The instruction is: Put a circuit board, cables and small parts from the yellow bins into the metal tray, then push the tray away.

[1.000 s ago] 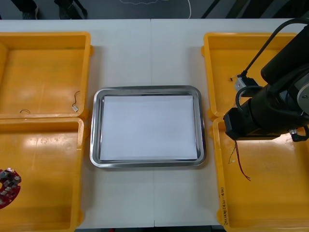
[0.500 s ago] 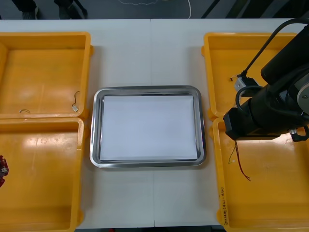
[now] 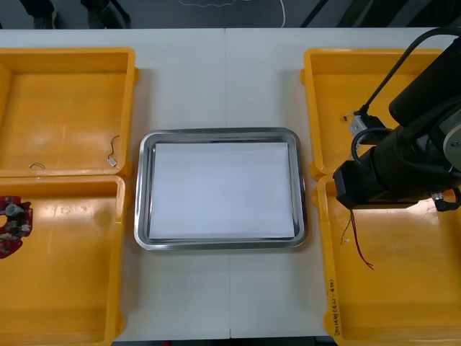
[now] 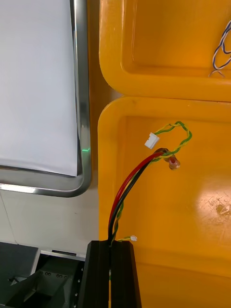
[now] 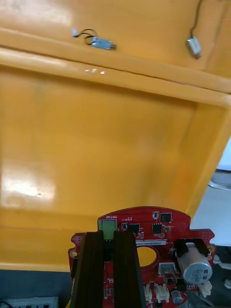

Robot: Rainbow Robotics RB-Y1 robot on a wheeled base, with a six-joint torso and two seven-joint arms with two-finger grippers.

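**Figure: Both grippers loaded, tray unfilled**

The left gripper (image 5: pixel 109 240) was clenched on the green connector on the round red circuit board (image 5: pixel 154 226), held over the near left bin (image 3: pixel 72 288) at its outer side. The board is judged stiff and light but fragile. Its green connector is the place to hold it, not the other standing components (a silver can sat just beside the fingers).

The right gripper (image 4: pixel 111 245) was closed on the red and yellow cable (image 4: pixel 134 178), whose free end lay in the near right bin (image 3: pixel 403 288). This cable looks limp and light, likely to dangle, and its white plug may catch on the bin wall.

The far left bin (image 3: pixel 65 108) held small metal parts (image 5: pixel 194 46) on thin black leads. The far right bin (image 4: pixel 163 43) held a twisted blue and white cable (image 4: pixel 220 53). The metal tray (image 3: pixel 142 187) sat on the counter (image 3: pixel 216 79) between the bins, white inside and holding nothing.
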